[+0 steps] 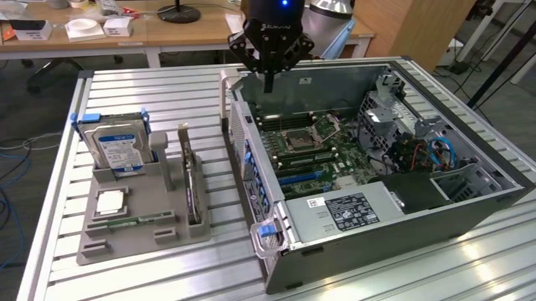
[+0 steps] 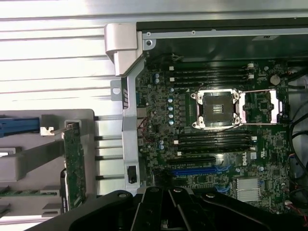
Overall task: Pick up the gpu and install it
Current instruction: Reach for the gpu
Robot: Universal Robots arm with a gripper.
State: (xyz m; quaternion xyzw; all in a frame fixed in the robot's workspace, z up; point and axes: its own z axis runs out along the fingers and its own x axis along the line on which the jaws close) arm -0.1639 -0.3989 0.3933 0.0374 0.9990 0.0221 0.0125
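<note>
— Above the inside of the open computer case (image 1: 402,244), we see our claw (image 1: 268,88) hanging with its fingers pinched together and nothing between them.

— So we hold nothing. Where do we find the gpu?

— On the worktop (image 1: 150,94), to the exterior view's left of the case. The gpu (image 1: 192,188) stands on edge in a slot of the grey holder (image 1: 125,248), with its metal bracket at the far end. It has the hard drive (image 1: 122,147) for a neighbour in the same holder (the boxy one with the blue-and-white label).

— And how near is our claw to it?

— Well apart; we hover over the case, not over the holder.

— What do we see inside the case?

— The motherboard (image 1: 305,144) lies bare, and we see no card standing in the blue expansion slot (image 1: 297,177).

— Then how far along do we judge ourselves?

— At the very start, we would say. The card is not yet grasped or lifted, and nothing has been seated in the case. As far as we can see, both the pickup and the install are left to do.
</note>
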